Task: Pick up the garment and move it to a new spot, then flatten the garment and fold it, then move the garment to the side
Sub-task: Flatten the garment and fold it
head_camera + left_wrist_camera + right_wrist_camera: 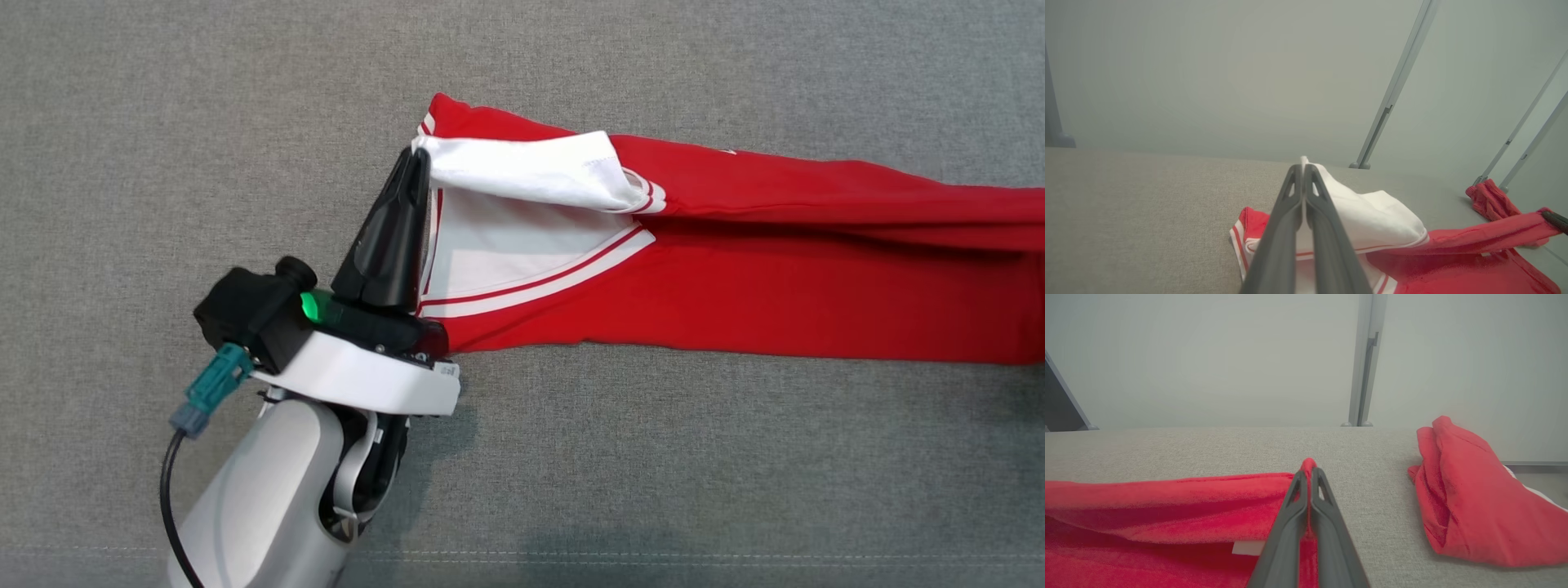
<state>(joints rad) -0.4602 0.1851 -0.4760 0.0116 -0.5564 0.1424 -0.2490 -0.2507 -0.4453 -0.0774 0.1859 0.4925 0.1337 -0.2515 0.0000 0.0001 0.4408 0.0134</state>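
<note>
Left pincer point(420, 159) clamped on white flap point(522, 167) of red-and-white fabric garment point(735, 269); right pincer point(1308, 469) clamped on its red edge.

The support is a wide, flat surface point(163, 122) covered with grey woven cloth. Near the lower edge of the head view a pale stitched seam point(653, 557) runs across it. On this surface lies a red garment point(735, 286), stretched out long from the middle toward the right edge of the head view. Its lower layer rests flat on the grey cloth and shows white bands with thin red stripes at the left end. A white part point(531, 171) is turned over the top of it and is raised a little. In the right wrist view a second red cloth point(1474, 506) sits in a crumpled heap on the same surface, apart from the first one, toward the edge.
</note>
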